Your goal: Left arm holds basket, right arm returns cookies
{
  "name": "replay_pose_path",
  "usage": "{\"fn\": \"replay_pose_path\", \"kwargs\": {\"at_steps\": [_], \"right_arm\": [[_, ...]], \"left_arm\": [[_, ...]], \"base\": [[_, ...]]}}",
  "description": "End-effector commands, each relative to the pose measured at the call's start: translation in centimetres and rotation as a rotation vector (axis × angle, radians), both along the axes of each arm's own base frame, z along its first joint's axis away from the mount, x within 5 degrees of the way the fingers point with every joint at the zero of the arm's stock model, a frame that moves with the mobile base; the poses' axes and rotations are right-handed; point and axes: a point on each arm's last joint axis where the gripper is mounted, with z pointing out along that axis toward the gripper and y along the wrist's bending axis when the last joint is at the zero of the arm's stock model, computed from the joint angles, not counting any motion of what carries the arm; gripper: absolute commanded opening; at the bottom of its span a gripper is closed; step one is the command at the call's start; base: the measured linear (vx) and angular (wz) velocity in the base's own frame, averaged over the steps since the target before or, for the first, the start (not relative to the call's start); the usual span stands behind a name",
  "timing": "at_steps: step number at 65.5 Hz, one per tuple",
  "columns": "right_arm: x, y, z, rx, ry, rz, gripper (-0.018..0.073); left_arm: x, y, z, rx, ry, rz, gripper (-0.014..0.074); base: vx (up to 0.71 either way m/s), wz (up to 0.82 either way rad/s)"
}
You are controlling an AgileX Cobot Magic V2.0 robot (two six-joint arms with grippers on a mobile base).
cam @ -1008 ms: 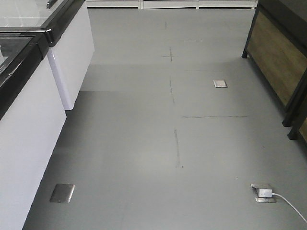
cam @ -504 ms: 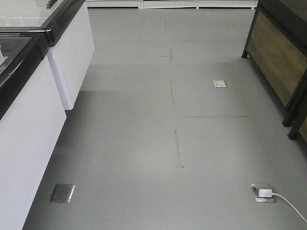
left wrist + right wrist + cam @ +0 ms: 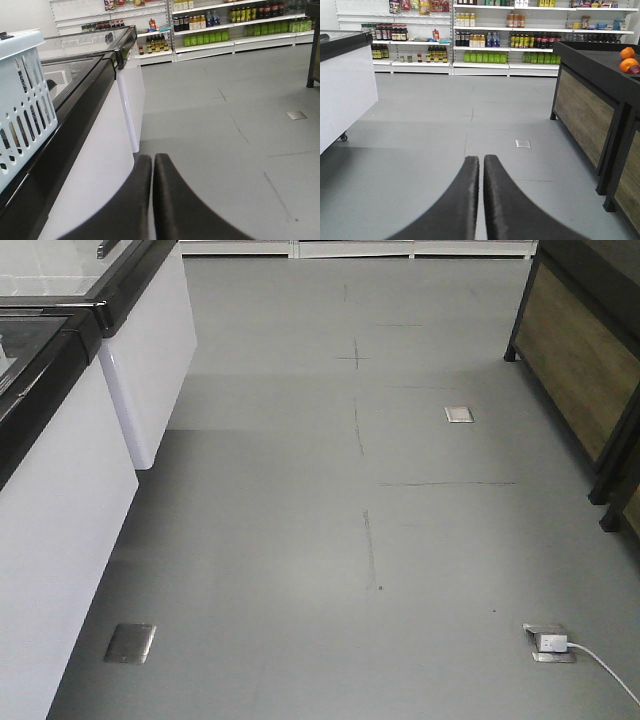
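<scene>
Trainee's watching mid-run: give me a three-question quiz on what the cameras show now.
1. Multiple choice: in the left wrist view, the basket sits A) left of the left pincer, B) right of it, C) between its fingers.
2. True or false: the right pincer holds the cookies.
3. Short answer: which fruit lies on the dark counter?
Key: 1 A. 2 False, shut and empty. 3 Oranges.

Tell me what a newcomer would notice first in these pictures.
The light blue basket stands out at the far left of the left wrist view, sitting on the black-rimmed white freezer. In the right wrist view, shelves of bottled drinks line the back wall and oranges lie on the dark counter at right. The left gripper and right gripper fill the foreground, fingers closed on nothing.
</scene>
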Motion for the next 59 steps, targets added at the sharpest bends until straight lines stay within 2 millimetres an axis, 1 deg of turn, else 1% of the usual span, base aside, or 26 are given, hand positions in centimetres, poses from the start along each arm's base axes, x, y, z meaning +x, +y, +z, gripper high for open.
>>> {"fn": "replay_pose_path", "kwargs": {"at_steps": [1,17,36,40,50,59], "right_arm": [[0.0,0.0,0.2,-0.014,-0.07,-0.005,-0.0003],[0.0,0.0,0.2,-0.014,-0.07,-0.005,-0.0003],[0.0,0.0,0.2,-0.014,-0.07,-0.005,-0.0003],[0.0,0.0,0.2,-0.014,-0.07,-0.005,-0.0003],[0.0,0.0,0.2,-0.014,-0.07,-0.005,-0.0003],[0.0,0.0,0.2,-0.014,-0.07,-0.005,-0.0003]], "left_arm": [[-0.1,-0.1,1.8,-0.001,-0.108,-0.016,-0.0006],[-0.1,-0.2,1.9,0.0,-0.125,-0.021,-0.0006],[-0.2,-0.4,2.9,-0.038,-0.236,-0.048,-0.0006],[-0.3,-0.6,3.5,-0.035,-0.301,-0.063,-0.0006],[-0.9,-1.0,5.7,-0.018,-0.545,-0.119,-0.0006],[-2.2,-1.5,7.8,-0.008,-0.797,-0.177,-0.0006]], "base": [[0.0,0.0],[0.0,0.0],[0.0,0.0],[0.0,0.0],[0.0,0.0],[0.0,0.0]]}}
